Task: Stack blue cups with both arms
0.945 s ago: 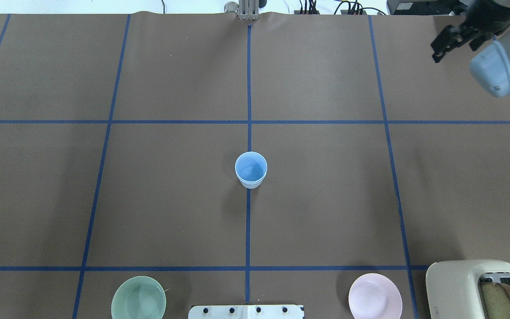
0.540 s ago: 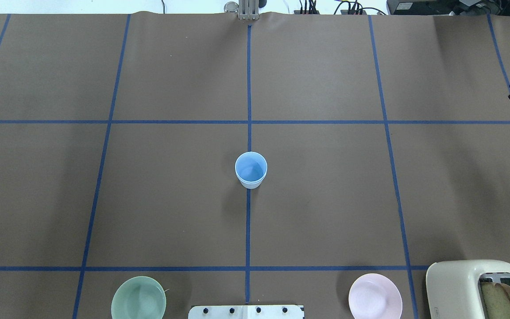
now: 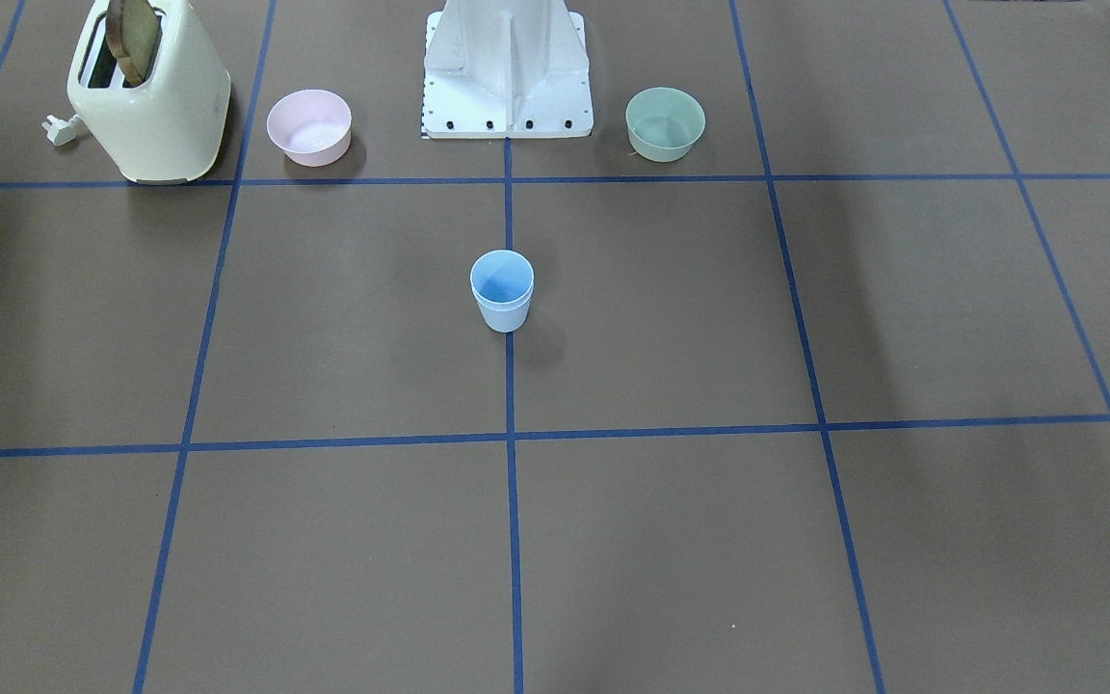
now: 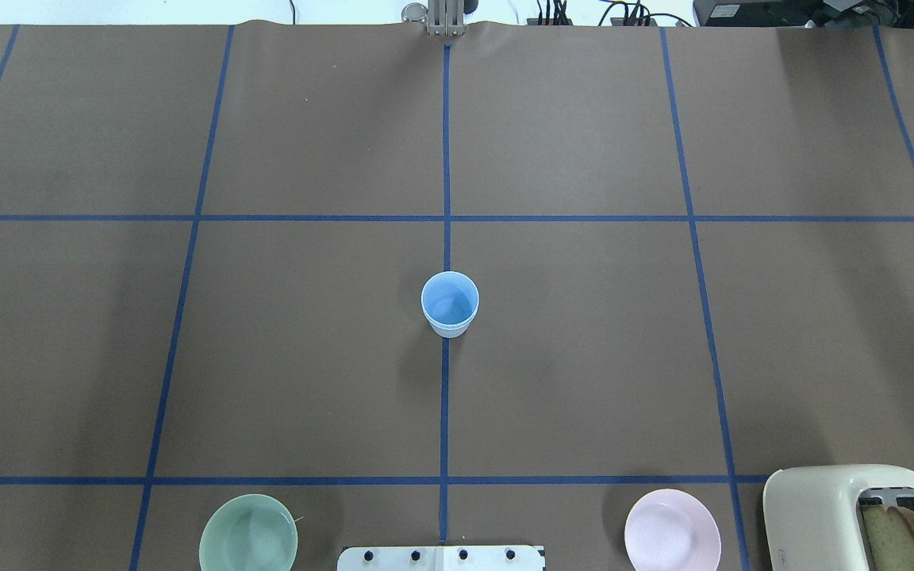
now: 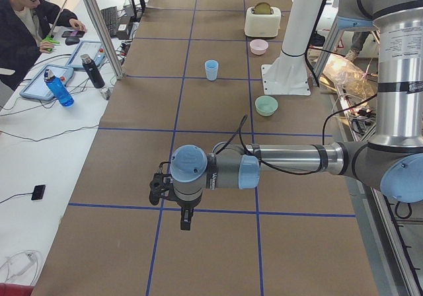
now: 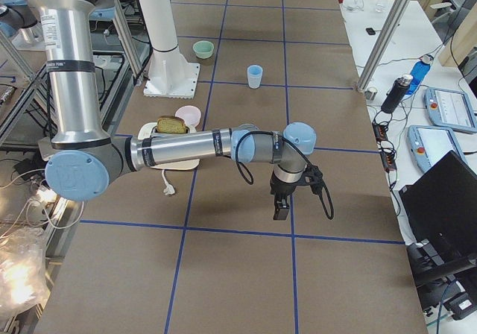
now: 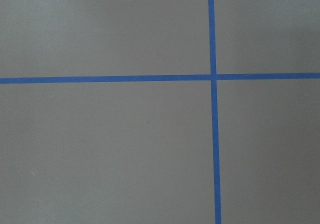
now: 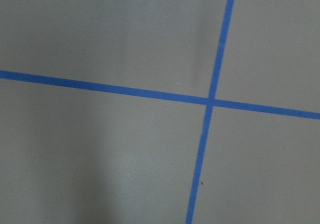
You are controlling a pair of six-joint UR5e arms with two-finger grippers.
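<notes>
The blue cups (image 4: 450, 305) stand upright at the table's middle on the blue centre line, one nested in the other; the front-facing view (image 3: 502, 289) shows a double rim. Nothing touches them. My left gripper (image 5: 186, 220) shows only in the exterior left view, pointing down over the table far from the cups. My right gripper (image 6: 281, 211) shows only in the exterior right view, also pointing down and far from the cups. I cannot tell whether either is open or shut. Both wrist views show only brown table and blue tape lines.
A cream toaster (image 4: 854, 515) with bread stands at the near right corner. A pink bowl (image 4: 672, 530) and a green bowl (image 4: 248, 533) flank the white base pedestal (image 3: 507, 67). An operator (image 5: 26, 25) sits at a side desk with bottles and tablets.
My right arm and gripper, at the overhead view's upper right before, have swung out past its right edge and no longer show there. The cups have not moved.
</notes>
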